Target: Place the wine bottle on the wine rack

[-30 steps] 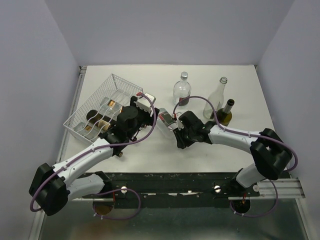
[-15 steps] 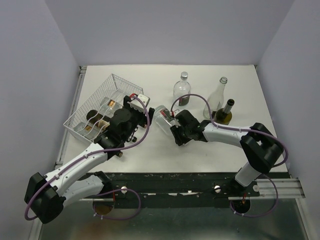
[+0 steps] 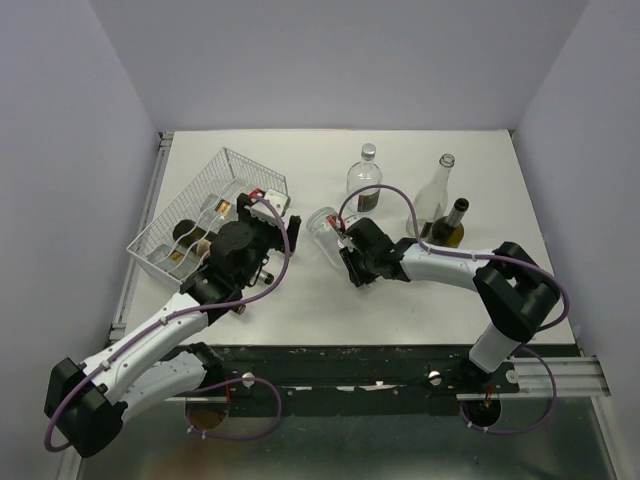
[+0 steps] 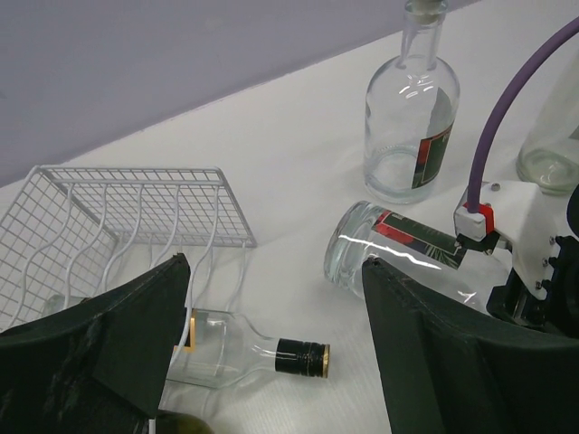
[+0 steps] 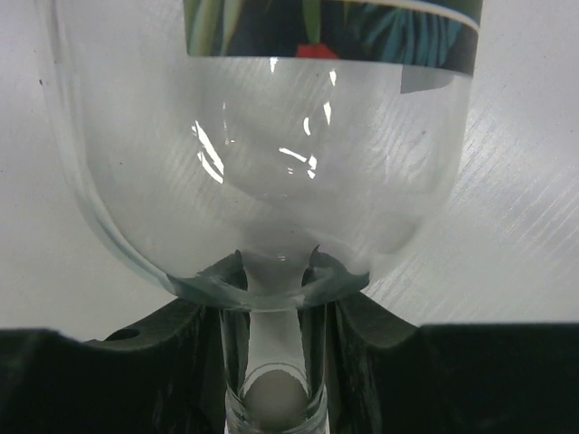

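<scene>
The white wire wine rack (image 3: 212,190) stands at the left and holds several lying bottles. My right gripper (image 3: 348,256) is shut on the neck of a clear wine bottle (image 3: 324,227) with a dark leafy label, held lying with its base pointing far-left. The right wrist view shows the fingers (image 5: 380,298) clamped on the neck and the bottle's shoulder (image 5: 262,163) above them. My left gripper (image 3: 262,222) is open and empty beside the rack's near-right corner. In its wrist view the held bottle (image 4: 398,246) lies to the right and the rack (image 4: 136,217) to the left.
A clear bottle with a black cap (image 4: 237,348) lies at the rack's edge between my left fingers (image 4: 127,334). A squat clear bottle (image 3: 364,180), a tall clear bottle (image 3: 433,198) and a dark green bottle (image 3: 451,226) stand at the back right.
My right gripper has carried the clear bottle a little farther back. My left gripper has drawn back left along the rack's edge.
</scene>
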`<state>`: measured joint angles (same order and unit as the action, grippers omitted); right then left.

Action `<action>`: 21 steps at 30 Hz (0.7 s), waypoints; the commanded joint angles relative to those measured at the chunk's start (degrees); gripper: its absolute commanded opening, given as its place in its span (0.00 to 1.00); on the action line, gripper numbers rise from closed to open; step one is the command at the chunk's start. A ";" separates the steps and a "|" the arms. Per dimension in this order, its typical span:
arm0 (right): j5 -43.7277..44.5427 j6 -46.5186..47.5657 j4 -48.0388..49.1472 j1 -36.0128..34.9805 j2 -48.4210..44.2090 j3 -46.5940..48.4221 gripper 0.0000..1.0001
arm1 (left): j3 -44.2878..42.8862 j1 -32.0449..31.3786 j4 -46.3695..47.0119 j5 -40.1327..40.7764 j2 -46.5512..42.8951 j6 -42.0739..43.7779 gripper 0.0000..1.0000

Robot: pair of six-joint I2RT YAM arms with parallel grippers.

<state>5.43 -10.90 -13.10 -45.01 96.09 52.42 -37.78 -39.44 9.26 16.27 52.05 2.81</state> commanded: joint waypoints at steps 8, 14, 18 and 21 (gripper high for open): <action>3.18 3.07 -4.47 -0.43 -6.70 8.03 0.01 | -3.53 0.50 -1.61 5.43 -4.59 3.08 0.88; 2.04 3.51 -6.14 -0.51 -7.85 13.49 0.01 | -5.20 0.51 -1.96 6.66 -7.49 4.66 0.88; 1.25 4.21 -5.88 -0.78 -8.12 15.34 0.00 | -6.69 0.59 -2.66 8.07 -9.16 5.36 0.88; 0.20 4.74 -5.62 -0.86 -6.45 17.44 0.01 | -8.09 0.51 -3.37 9.04 -10.39 5.71 0.88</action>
<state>6.44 -7.55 -26.55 -45.43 92.38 63.79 -42.81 -39.31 7.16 22.20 43.75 7.20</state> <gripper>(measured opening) 0.446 0.873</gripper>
